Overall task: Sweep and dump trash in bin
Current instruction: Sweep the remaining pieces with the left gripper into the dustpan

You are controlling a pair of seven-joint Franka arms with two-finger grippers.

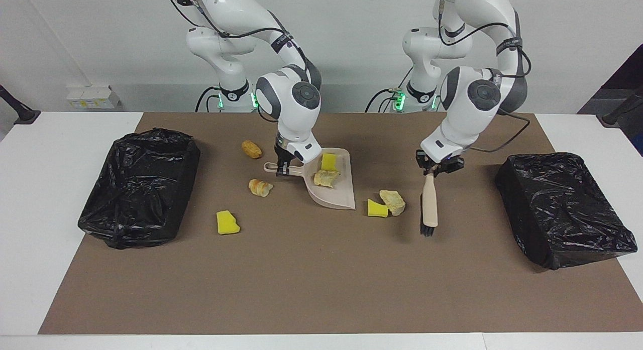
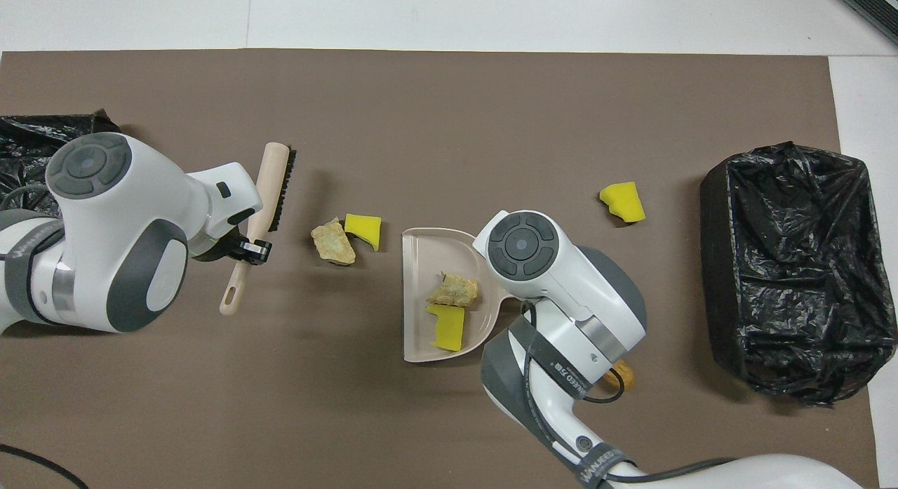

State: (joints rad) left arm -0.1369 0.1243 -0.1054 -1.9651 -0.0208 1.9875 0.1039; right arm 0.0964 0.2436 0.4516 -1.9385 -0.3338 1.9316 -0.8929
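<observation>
With the left tool (image 1: 435,170) pinching the brush (image 1: 429,205) beside two scraps (image 1: 386,204) on the desk and the right tool (image 1: 284,167) clamping the dustpan (image 1: 337,195), it's best dragging bristles low, nudging both scraps into the pan's open lip.

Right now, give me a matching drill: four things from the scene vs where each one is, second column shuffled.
Things:
1. brush
2. dustpan
3. tan lump
4. roll

Places:
a. on the mat, touching a yellow sponge chunk
b. held by the right gripper at its handle
c. nearest the robots of all the loose scraps
d. held by the left gripper, bristles low over the mat

Pairs: 1-d, 2-b, 3-a, 4-c
</observation>
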